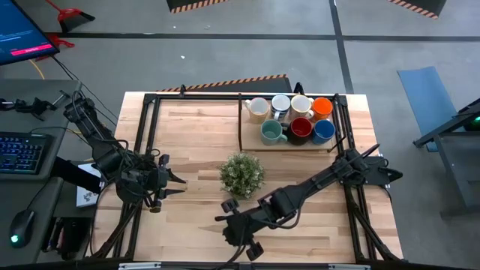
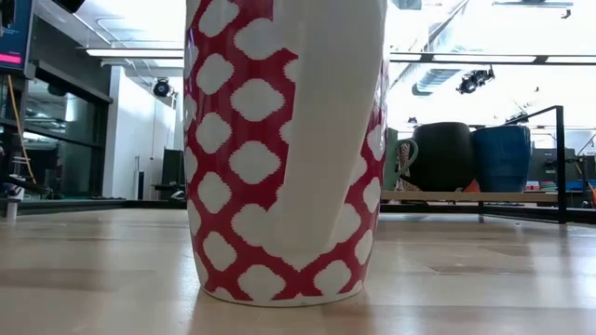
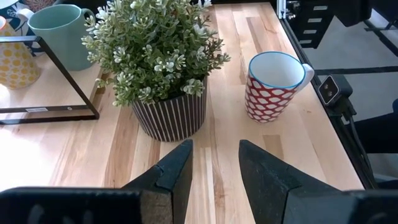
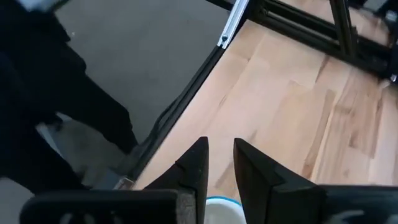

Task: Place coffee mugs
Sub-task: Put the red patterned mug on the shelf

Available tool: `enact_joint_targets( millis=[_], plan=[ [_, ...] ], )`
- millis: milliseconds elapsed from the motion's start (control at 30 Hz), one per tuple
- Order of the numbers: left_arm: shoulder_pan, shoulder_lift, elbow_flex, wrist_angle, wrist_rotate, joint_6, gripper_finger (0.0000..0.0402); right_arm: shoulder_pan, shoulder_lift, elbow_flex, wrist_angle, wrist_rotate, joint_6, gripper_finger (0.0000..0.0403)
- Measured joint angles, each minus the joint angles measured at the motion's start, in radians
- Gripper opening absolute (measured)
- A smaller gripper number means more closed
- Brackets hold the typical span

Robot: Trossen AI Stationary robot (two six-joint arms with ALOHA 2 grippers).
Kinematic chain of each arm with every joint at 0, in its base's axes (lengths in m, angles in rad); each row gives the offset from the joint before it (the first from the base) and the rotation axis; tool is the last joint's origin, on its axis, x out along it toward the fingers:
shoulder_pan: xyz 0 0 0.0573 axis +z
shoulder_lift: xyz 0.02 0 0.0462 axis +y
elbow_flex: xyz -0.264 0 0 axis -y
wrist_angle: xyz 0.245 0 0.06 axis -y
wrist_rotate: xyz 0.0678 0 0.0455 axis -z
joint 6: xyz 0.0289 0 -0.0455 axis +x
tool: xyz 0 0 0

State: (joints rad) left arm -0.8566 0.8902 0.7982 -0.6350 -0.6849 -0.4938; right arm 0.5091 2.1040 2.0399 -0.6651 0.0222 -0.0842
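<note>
Last mug pick, front edge of table
Left gripper waits part open near left edge. Patterned mug stands free beside plant. Right gripper is narrow and empty over its rim: straddle the wall, clamp, lift straight, clear the plant toward racked mugs in the back-right corner.

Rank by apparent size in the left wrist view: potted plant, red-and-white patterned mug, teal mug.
1. Leafy green plant in its striped pot, clearly largest.
2. Red-and-white patterned ceramic mug.
3. Teal ceramic mug, which looks close to the patterned one but sits farther off, so the order is unsure.

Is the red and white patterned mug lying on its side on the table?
No. In the left wrist view the red and white mug stands upright on the table, its open mouth facing up, beside the potted plant.
</note>
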Motion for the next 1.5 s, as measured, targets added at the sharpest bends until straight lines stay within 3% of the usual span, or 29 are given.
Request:
enact_joint_targets(
  millis=[200, 467, 600, 833, 1500],
  plan=[
    [0.0, 0.0, 0.0, 0.0, 0.0, 0.0, 0.012, -0.013, 0.0, 0.002, -0.07, 0.007, 0.158, 0.0078],
    [0.0, 0.0, 0.0, 0.0, -0.003, -0.002, 0.012, -0.012, 0.002, -0.026, -0.163, -0.017, 0.245, 0.0176],
    [0.0, 0.0, 0.0, 0.0, -0.008, -0.002, 0.012, -0.006, 0.002, -0.026, -0.214, -0.036, 0.282, 0.0201],
    [0.0, 0.0, -0.001, 0.0, -0.009, -0.002, 0.012, 0.013, 0.002, -0.026, -0.315, -0.031, 0.425, 0.0204],
    [0.0, 0.0, -0.001, 0.004, -0.012, -0.002, 0.012, 0.031, 0.085, -0.026, -0.329, 0.038, 0.283, 0.0204]
  ],
)
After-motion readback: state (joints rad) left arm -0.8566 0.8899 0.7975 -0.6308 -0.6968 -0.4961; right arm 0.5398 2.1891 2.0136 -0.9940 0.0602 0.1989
